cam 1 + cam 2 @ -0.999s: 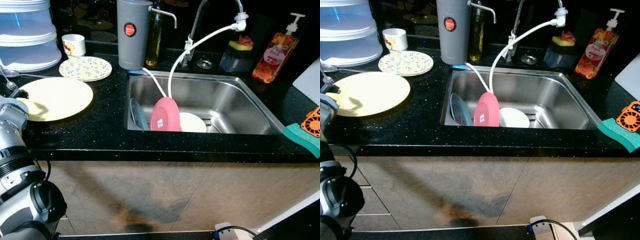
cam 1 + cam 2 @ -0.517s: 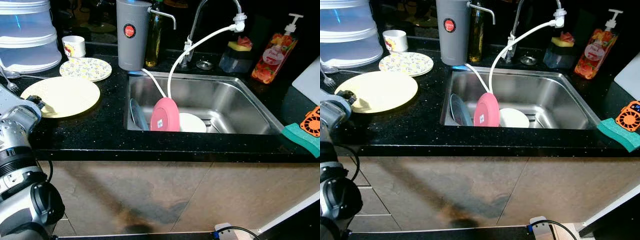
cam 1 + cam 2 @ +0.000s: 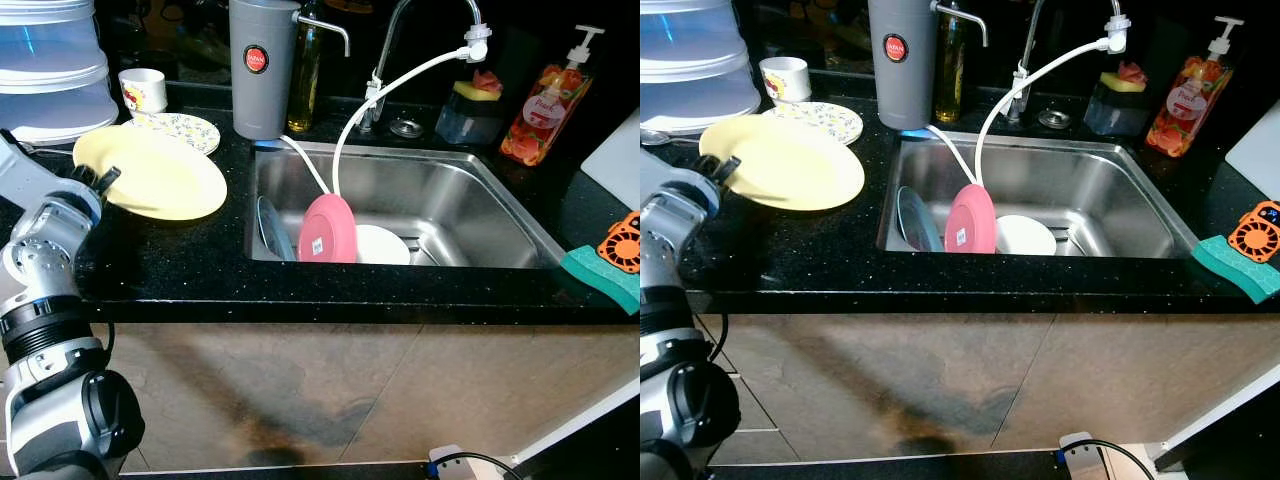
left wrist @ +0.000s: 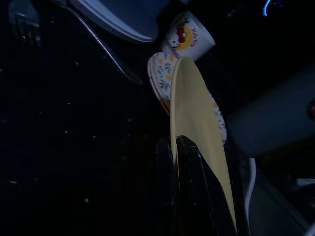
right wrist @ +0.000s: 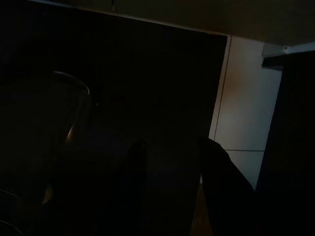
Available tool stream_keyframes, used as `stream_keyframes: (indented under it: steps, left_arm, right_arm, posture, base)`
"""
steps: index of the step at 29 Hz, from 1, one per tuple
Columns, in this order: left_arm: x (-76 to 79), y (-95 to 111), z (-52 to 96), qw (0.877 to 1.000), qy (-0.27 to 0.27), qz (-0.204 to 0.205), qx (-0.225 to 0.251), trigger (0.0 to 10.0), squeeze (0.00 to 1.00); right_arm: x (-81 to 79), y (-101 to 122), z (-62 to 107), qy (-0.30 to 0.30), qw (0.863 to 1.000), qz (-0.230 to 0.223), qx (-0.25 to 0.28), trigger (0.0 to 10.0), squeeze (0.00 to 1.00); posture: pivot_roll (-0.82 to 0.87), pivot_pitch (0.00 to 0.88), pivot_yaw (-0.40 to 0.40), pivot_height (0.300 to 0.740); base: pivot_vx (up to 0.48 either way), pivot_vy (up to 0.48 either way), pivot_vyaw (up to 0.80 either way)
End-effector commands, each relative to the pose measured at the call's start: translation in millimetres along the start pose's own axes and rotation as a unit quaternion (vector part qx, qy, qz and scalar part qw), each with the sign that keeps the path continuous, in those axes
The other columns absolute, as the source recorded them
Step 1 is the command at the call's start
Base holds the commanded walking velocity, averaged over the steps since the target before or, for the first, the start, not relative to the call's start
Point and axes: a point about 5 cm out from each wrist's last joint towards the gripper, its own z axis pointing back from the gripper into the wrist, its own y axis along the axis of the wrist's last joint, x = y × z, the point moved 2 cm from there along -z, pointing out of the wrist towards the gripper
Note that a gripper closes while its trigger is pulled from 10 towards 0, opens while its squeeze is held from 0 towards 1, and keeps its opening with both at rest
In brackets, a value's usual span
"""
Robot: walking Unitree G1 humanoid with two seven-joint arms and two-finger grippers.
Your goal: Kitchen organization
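Black countertop (image 3: 200,260): left pincer (image 3: 100,182) pinching yellow plate (image 3: 160,175), overlapping floral plate (image 3: 185,128) beside sink (image 3: 470,200).

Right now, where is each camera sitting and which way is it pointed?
Left eye view: on the head, looking down at the counter and sink; left arm and left gripper on the yellow plate.
Right eye view: same scene, alongside.
Left wrist view: along its fingers, clamping the yellow plate's edge; floral plate and mug beyond.
Right wrist view: dark, facing cabinet and floor.
Shared: yellow plate, floral plate, mug.
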Motion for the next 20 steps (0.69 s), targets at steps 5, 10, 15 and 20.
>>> stream_keyframes:
  steps: [5, 10, 15, 20]
  left_arm:
    - [85.3, 31.5, 26.4, 0.959, -0.267, 0.058, 0.074, 10.0, 0.00]
    - [117.5, 20.4, 38.3, 0.931, -0.356, 0.052, 0.064, 10.0, 0.00]
    - [133.8, -45.9, 15.5, 0.947, -0.289, -0.139, -0.008, 10.0, 0.00]
    - [139.5, -77.0, 13.9, 0.935, -0.280, -0.217, -0.029, 10.0, 0.00]
  right_arm:
    - [1.6, -3.6, 0.8, -0.001, 1.000, 0.003, -0.004, 10.0, 0.00]
    - [1.8, -0.7, 0.3, -0.003, 1.000, 0.000, 0.000, 10.0, 0.00]
    - [2.8, -0.4, 0.4, -0.003, 1.000, 0.002, -0.001, 10.0, 0.00]
    - [2.6, -2.0, 0.6, -0.003, 1.000, 0.003, -0.003, 10.0, 0.00]
  posture:
    - [0.16, 0.000, -0.085, 0.740]
    - [0.16, 0.000, -0.085, 0.740]
    - [0.15, 0.000, -0.081, 0.740]
    - [0.15, 0.000, -0.081, 0.740]
  base:
    - [0.000, 0.000, 0.00]
    - [0.000, 0.000, 0.00]
    - [0.000, 0.000, 0.00]
    - [0.000, 0.000, 0.00]
